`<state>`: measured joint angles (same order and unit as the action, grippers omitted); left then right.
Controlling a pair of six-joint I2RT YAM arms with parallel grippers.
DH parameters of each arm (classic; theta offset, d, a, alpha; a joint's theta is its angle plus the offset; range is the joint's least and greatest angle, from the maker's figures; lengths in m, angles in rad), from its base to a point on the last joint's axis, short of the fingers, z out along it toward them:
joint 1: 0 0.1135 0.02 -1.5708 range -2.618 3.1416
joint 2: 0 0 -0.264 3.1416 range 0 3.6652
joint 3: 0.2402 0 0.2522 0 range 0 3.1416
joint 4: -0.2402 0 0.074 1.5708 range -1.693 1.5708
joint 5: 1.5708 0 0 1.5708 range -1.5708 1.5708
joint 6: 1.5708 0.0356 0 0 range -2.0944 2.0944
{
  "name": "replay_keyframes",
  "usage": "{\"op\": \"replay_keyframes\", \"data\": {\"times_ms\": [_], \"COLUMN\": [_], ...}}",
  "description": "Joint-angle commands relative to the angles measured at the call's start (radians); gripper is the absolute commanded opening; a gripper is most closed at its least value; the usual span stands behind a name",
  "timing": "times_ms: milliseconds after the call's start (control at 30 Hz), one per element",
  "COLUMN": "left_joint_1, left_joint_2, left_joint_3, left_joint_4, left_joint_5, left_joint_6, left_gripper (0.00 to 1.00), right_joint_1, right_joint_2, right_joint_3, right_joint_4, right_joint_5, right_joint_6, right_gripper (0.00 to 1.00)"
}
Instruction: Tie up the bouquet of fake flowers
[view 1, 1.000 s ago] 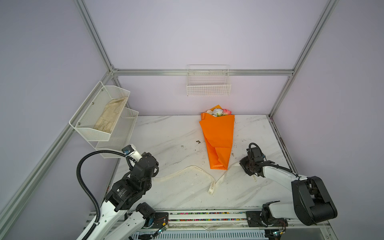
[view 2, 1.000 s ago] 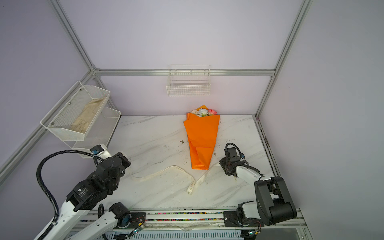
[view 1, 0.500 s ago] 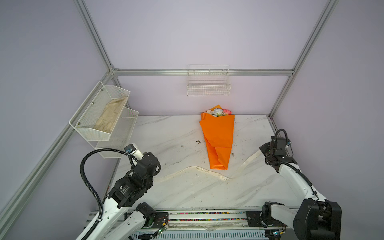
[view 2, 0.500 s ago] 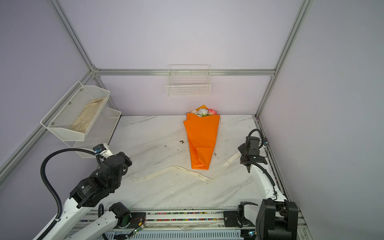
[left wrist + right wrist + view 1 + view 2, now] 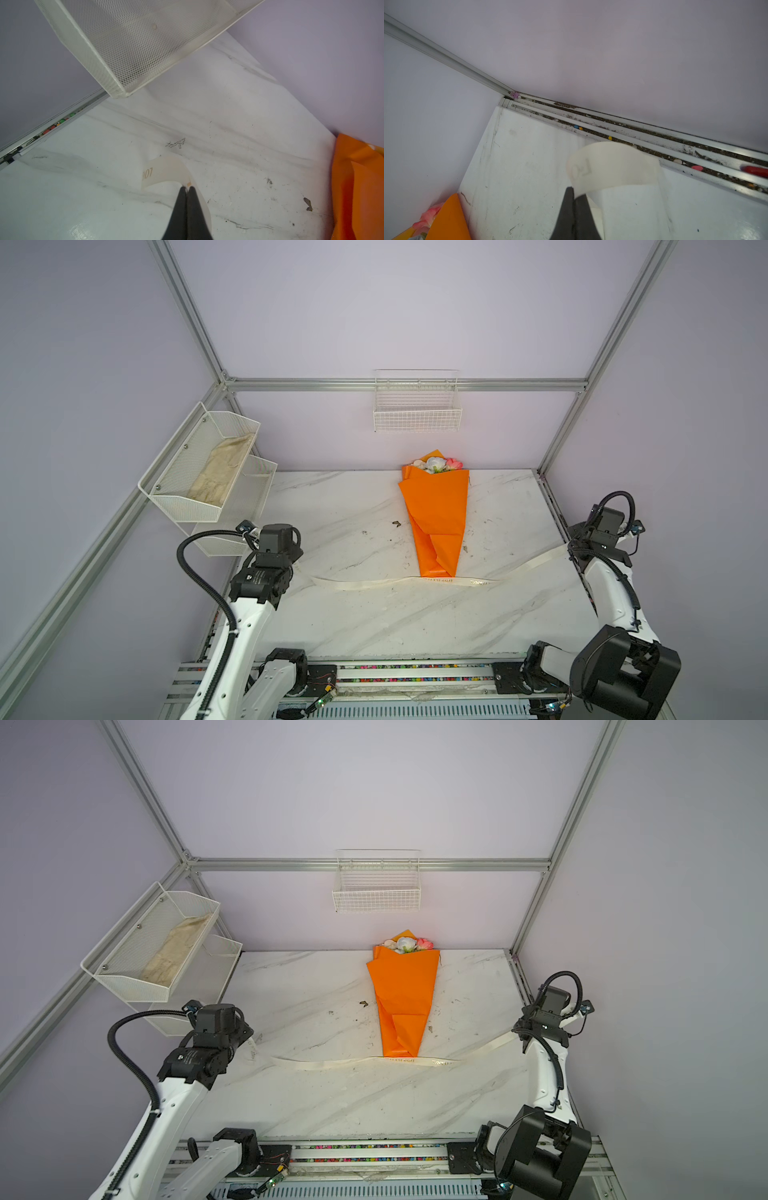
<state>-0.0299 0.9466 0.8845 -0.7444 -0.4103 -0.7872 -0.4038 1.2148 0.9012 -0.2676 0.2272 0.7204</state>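
Two grippers, each pinched shut on one ribbon end: left gripper (image 5: 188,188) at 9 o'clock edge, right gripper (image 5: 574,190) at 3 o'clock edge.

Change over last second: right gripper swung from bouquet foot out to 3. Ribbon (image 5: 374,583) lost slack loop and now runs nearly straight across table (image 5: 353,626).

Bouquet (image 5: 436,510) unmoved at centre-back, heads to 12, foot to 6. Ribbon at foot: under or only touching, cannot tell.

Judgement: ribbon spread ready for wrap, no knot yet.

Room: right gripper near rail (image 5: 612,128), left near bin (image 5: 124,41). Open table toward 6.
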Motion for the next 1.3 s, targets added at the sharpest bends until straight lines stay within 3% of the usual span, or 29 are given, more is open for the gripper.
{"op": "replay_keyframes", "data": {"times_ms": [0,67,167,400,500,667,800,867,933,1067,1200,1267], "left_joint_1": [0.027,0.03,0.047,0.056,0.063,0.084,0.096,0.07,0.04,0.053,0.061,0.062], "left_joint_2": [0.082,0.16,0.272,0.527,0.583,0.643,0.694,0.708,0.715,0.708,0.759,0.782], "left_joint_3": [0.002,0.04,0.095,0.206,0.225,0.282,0.36,0.419,0.438,0.38,0.389,0.386], "left_joint_4": [0.076,0.057,0.026,-0.031,-0.051,-0.052,-0.111,-0.171,-0.198,-0.086,-0.131,-0.136], "left_joint_5": [0.032,-0.035,-0.101,-0.214,-0.342,-0.346,-0.534,-0.577,-0.695,-0.703,-0.585,-0.548], "left_joint_6": [0.055,0.059,0.052,0.076,0.082,0.151,0.228,0.228,0.236,0.369,0.345,0.336], "left_gripper": [0.0,0.0,0.0,0.0,0.0,0.0,0.0,0.01,0.0,0.0,0.01,0.07], "right_joint_1": [-0.003,-0.003,-0.003,0.014,0.038,0.068,0.07,0.069,0.069,0.069,0.069,0.07], "right_joint_2": [0.05,0.087,0.179,0.271,0.284,0.318,0.331,0.327,0.317,0.294,0.299,0.315], "right_joint_3": [0.025,0.029,0.067,0.093,0.082,0.05,0.043,0.037,0.027,0.014,0.011,0.029], "right_joint_4": [0.034,0.062,0.074,0.101,0.108,0.129,0.126,0.125,0.131,0.128,0.143,0.136], "right_joint_5": [0.056,0.126,0.142,0.112,0.106,0.086,0.08,0.105,0.117,0.115,0.121,0.12], "right_joint_6": [0.003,-0.029,-0.06,-0.125,-0.151,-0.156,-0.16,-0.162,-0.165,-0.168,-0.176,-0.189], "right_gripper": [0.0,0.0,0.0,0.0,0.0,0.0,0.0,0.0,0.0,0.0,0.0,0.0]}}
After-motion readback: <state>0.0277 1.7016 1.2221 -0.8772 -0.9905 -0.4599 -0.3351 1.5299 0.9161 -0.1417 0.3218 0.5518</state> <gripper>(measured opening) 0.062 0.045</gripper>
